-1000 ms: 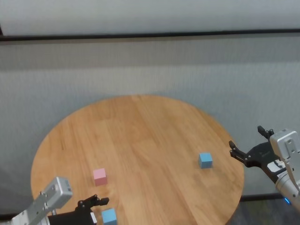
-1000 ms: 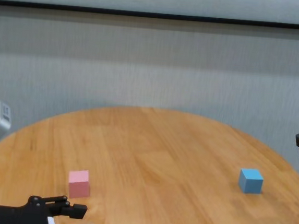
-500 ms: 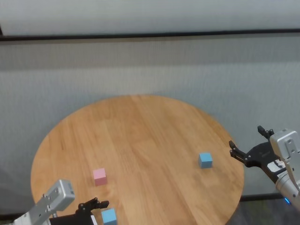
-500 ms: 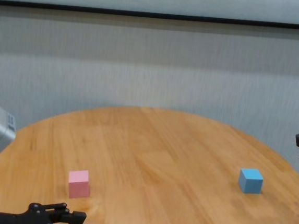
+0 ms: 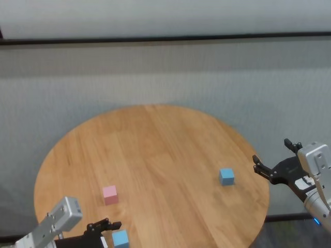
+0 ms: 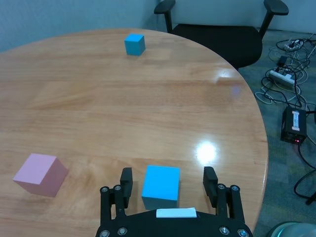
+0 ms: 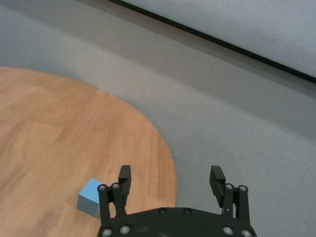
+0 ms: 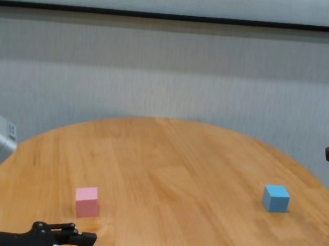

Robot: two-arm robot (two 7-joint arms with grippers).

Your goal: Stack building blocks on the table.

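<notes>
Left wrist view shows my left pincer (image 6: 168,183) spread wide, a finger on each side of the near small matte light blue cube (image 6: 161,186) at the round wood-grain desk's (image 5: 155,155) near edge. I judge this the first pick: next, squeeze and lift it toward the pink cube (image 5: 109,195) nearby. Second blue cube (image 5: 226,176) sits near the right edge; right pincer (image 5: 276,161) waits wide beyond it.

desk (image 6: 89,98): wood-grain top, smooth, glossy with light glare
blue cubes (image 6: 161,186): matt, smooth
pink cube (image 6: 40,174): matt, smooth
left gripper (image 6: 169,183): black, hard, matt
</notes>
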